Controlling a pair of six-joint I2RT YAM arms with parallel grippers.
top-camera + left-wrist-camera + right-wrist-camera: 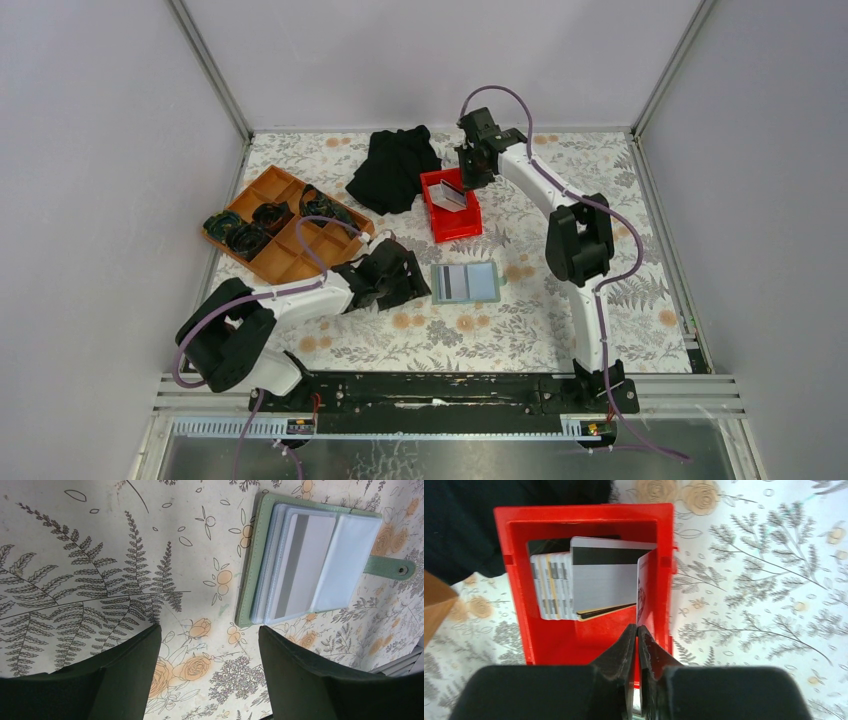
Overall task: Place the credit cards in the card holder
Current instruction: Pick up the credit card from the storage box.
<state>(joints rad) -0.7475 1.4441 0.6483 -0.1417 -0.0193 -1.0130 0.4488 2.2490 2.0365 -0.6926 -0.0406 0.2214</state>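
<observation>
Right gripper [638,645] pinching card [646,590] (edge-on), card holder [480,283] unfolded

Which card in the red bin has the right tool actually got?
The pale card standing on edge against the wall of the red bin, pinched in the right tool. The rest lean in a stack, a grey black-striped card at the front.

The overhead camera looked down from behind over the whole counter [560,320]. Close wrist cameras faced the card holder [345,555] ahead of the left jaws, the red bin [589,635] under the right jaws; overhead showed both.
</observation>
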